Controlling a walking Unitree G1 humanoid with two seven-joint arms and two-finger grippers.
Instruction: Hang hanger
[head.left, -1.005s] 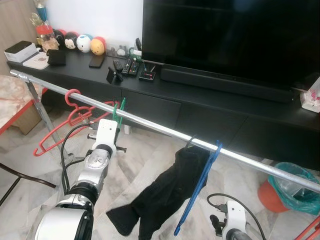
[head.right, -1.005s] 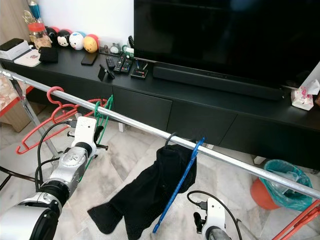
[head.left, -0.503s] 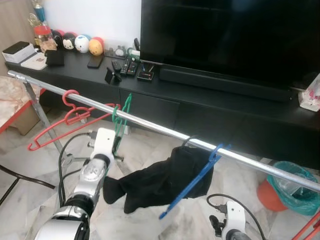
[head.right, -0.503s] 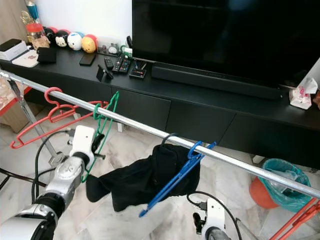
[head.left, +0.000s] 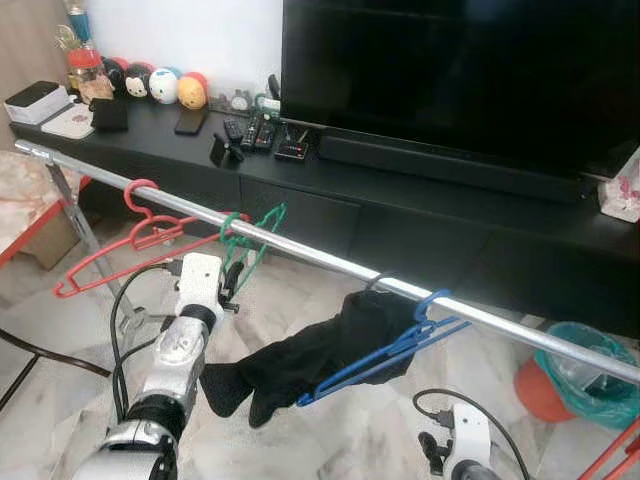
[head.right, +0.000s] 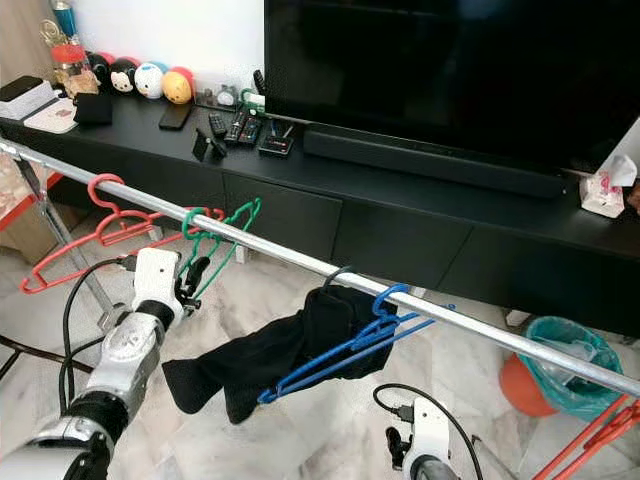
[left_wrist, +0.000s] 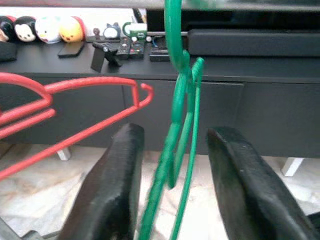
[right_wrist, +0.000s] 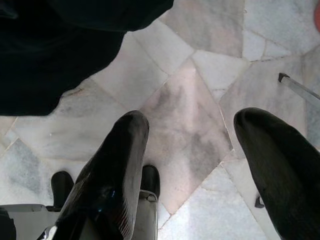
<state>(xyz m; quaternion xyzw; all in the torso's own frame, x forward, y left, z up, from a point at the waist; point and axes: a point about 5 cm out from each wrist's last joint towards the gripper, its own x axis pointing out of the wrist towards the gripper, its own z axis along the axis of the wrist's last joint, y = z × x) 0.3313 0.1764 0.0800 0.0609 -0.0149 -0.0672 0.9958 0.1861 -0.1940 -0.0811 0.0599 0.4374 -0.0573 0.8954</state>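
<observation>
Green hanger (head.left: 249, 233) is hanging by its hook on the metal rail (head.left: 300, 252), betw. the red hanger (head.left: 140, 238) at left & blue hanger (head.left: 385, 348) w/ black garment (head.left: 310, 355) at right. Left gripper (left_wrist: 172, 165) is sitting just near of it, fingers spread either side, not touching. Right gripper (right_wrist: 192, 165) is hanging low at right, spread, over the marble floor (right_wrist: 195, 100).

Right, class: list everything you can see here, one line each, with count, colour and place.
Rail: one, silver, crossing the room.
Red hanger: one, on the rail, left.
Green hanger: one, on the rail, between the left gripper's jaws.
Blue hanger: one, on the rail, tilted.
Garment: one, black, hanging beside the blue hanger.
Television: one, black, on the cabinet.
Bin: one, orange, far right.
Left gripper: open.
Right gripper: open, over the floor.
</observation>
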